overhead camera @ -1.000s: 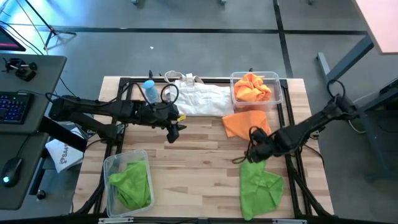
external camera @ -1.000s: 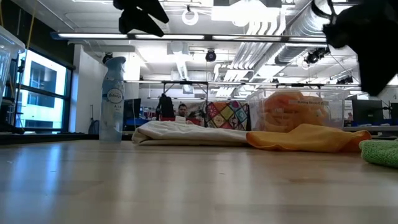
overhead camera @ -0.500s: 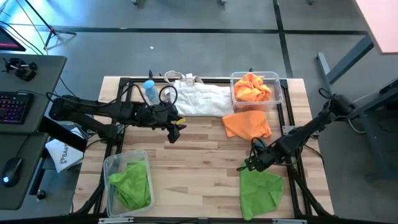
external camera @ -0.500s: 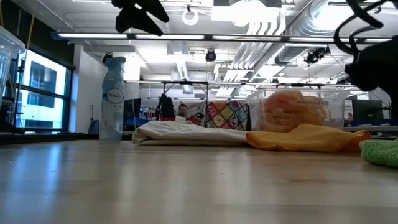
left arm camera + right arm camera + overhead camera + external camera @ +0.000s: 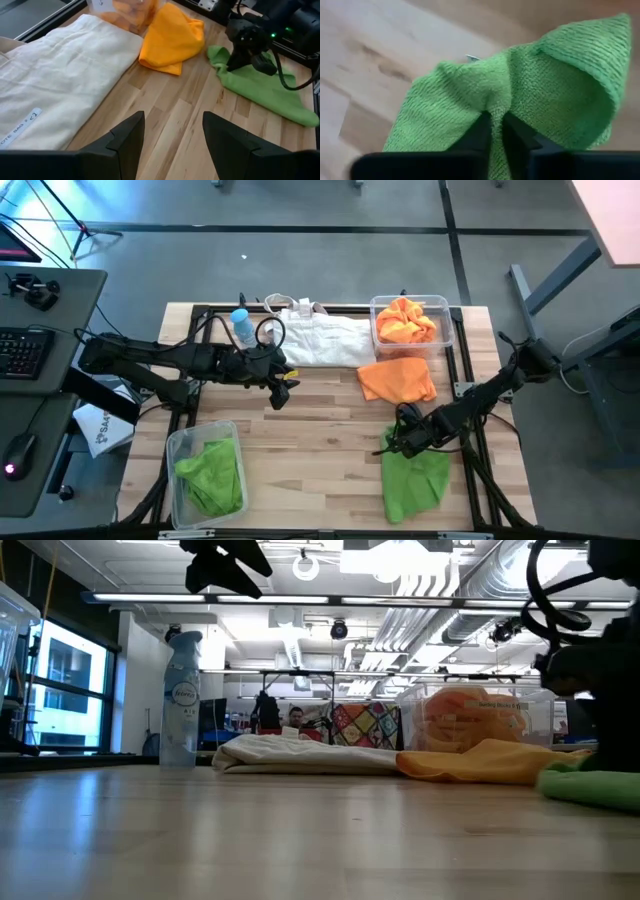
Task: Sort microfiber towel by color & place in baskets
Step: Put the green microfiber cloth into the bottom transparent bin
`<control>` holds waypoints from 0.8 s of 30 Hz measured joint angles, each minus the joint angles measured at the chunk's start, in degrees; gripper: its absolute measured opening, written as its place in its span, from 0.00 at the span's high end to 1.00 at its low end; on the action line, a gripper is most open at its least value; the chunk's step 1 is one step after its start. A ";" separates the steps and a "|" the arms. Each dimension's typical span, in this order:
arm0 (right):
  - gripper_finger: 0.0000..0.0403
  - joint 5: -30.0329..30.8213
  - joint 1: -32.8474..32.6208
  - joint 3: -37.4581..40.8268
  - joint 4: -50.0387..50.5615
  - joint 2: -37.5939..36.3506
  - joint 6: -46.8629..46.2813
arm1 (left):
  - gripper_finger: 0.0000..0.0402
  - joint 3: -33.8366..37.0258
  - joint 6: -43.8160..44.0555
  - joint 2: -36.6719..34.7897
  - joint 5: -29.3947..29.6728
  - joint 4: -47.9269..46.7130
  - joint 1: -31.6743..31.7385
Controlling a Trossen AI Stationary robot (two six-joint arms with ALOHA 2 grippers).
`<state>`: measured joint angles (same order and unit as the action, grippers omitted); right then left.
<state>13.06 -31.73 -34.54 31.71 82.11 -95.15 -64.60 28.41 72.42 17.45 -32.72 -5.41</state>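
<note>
A green microfiber towel (image 5: pixel 415 478) lies at the table's near right, with my right gripper (image 5: pixel 393 446) shut on its far left part. An orange towel (image 5: pixel 397 380) lies flat on the table, just in front of the far right basket (image 5: pixel 446 330), which holds more orange cloth. The near left basket (image 5: pixel 180 442) holds a green towel (image 5: pixel 212 475). My left gripper (image 5: pixel 280 388) hovers open above the table's middle left, touching nothing; its wrist view looks at the orange towel (image 5: pixel 172 37) and the green one (image 5: pixel 262 85). My right gripper pinches a raised fold of the green towel (image 5: pixel 496 100) between its two fingers, near the towel's far left edge. The fingers come from above, pointing steeply down. The cloth is gathered into a ridge at the fingers; the rest (image 5: pixel 590 788) lies on the table.
A white fabric bag (image 5: pixel 322 340) lies along the far edge, with a clear spray bottle (image 5: pixel 241 327) upright at its left. Black frame rails run along the table's sides. Bare wood lies between the two arms.
My right gripper has sunk toward the table and gone a little toward the near edge, onto the green towel. The towel's far left part has bunched up and drawn toward the table's left; its near part has shifted a little too, toward the far side and the left.
</note>
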 joint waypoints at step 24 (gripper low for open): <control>1.00 24.37 14.90 -40.70 0.04 -1.54 72.47 | 0.53 0.04 -14.76 0.00 -2.85 19.34 -0.62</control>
<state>37.43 -16.83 -75.24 31.75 80.58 -22.68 -64.55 13.66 72.42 14.60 -13.38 -6.03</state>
